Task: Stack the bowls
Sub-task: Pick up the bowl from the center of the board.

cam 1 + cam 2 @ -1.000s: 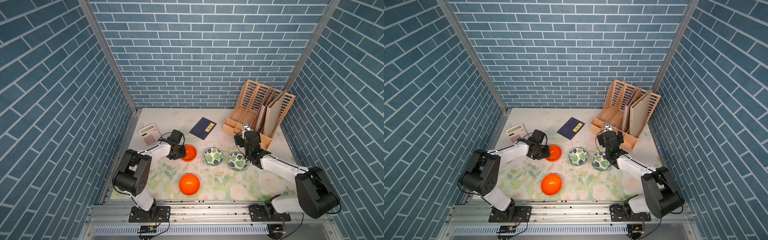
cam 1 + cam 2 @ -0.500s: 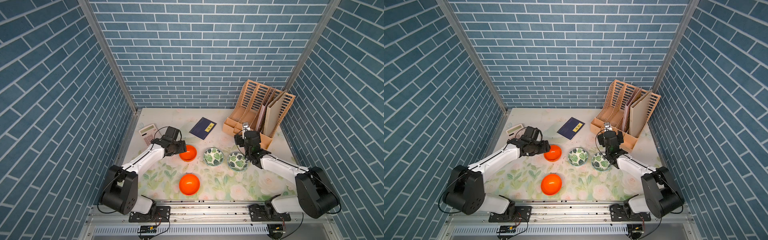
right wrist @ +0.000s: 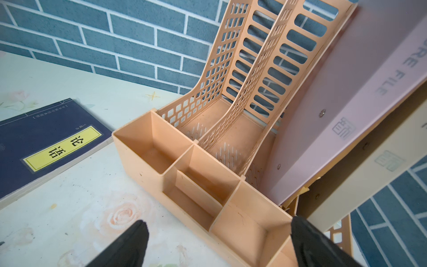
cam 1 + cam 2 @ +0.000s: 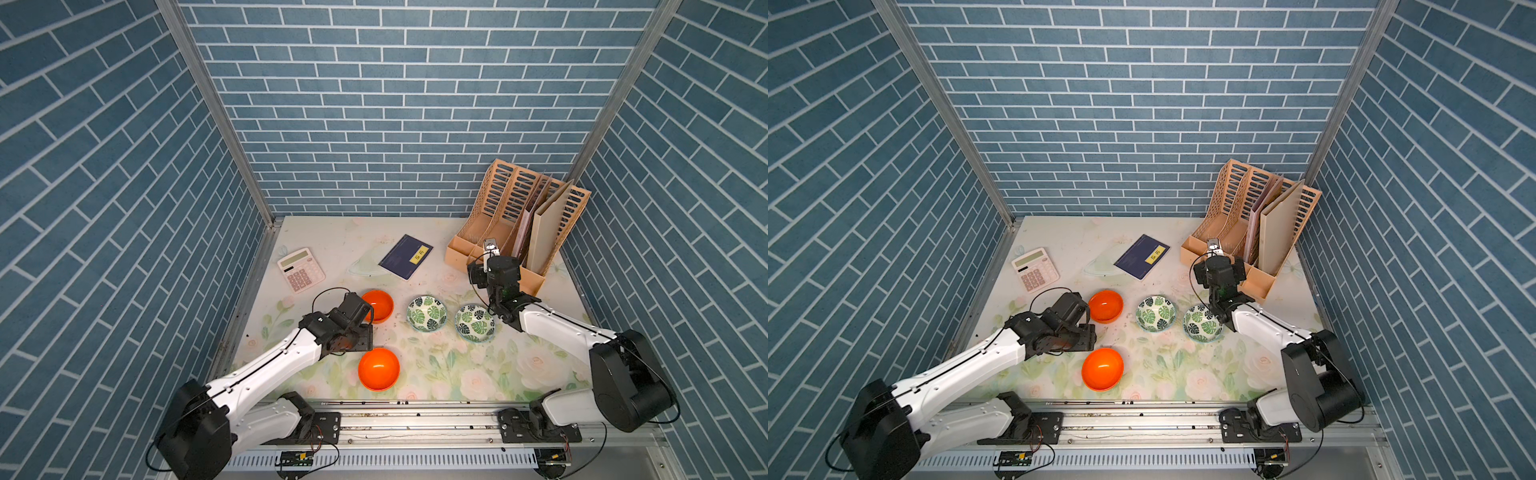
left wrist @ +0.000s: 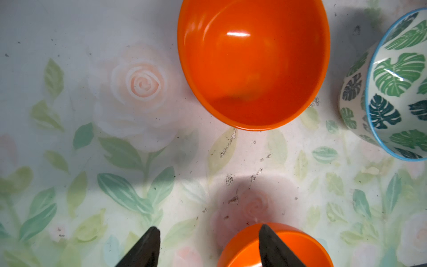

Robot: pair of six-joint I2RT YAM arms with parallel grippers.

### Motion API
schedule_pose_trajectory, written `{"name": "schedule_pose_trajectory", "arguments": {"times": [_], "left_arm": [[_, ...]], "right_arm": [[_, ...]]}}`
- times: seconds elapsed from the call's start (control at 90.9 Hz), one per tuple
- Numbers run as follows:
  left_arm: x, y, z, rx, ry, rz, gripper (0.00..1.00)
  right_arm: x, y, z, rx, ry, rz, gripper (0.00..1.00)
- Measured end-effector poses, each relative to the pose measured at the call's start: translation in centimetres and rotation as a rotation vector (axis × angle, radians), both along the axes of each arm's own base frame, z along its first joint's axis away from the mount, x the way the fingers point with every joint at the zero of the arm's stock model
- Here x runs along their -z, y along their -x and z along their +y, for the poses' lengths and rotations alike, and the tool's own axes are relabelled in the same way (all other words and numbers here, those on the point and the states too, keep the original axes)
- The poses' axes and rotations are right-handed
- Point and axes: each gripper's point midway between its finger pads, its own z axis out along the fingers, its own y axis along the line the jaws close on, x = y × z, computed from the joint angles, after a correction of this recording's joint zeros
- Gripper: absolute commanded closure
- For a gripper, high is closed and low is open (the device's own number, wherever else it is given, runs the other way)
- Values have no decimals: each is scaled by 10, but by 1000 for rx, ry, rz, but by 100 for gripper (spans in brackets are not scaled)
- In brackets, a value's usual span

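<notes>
Left gripper [image 5: 208, 233] just opened up and backed off the far orange bowl [image 4: 377, 306], jaws now spread over the near orange bowl [image 4: 378, 369] rim, so nothing's stacked yet, all bowls sit separate on the table [image 4: 457, 374].

Lab booth; brick-print walls [image 4: 407, 104], mounting rail [image 4: 415, 415]

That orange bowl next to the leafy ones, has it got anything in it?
Empty. The orange bowl stands mouth up, and the left wrist view shows only its bare glossy inside with a light reflection.
</notes>
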Motion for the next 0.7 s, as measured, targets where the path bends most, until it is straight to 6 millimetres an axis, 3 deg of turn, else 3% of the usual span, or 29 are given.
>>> {"name": "schedule_pose_trajectory", "arguments": {"times": [0.297,0.704], "left_arm": [[25,32,-5,56,-23,121,35],[43,46,-11,96,-70,199,48]], "right_arm": [[4,2,0,-1,8,18,0],[6,2,-1,-1,10,21,0]]}}
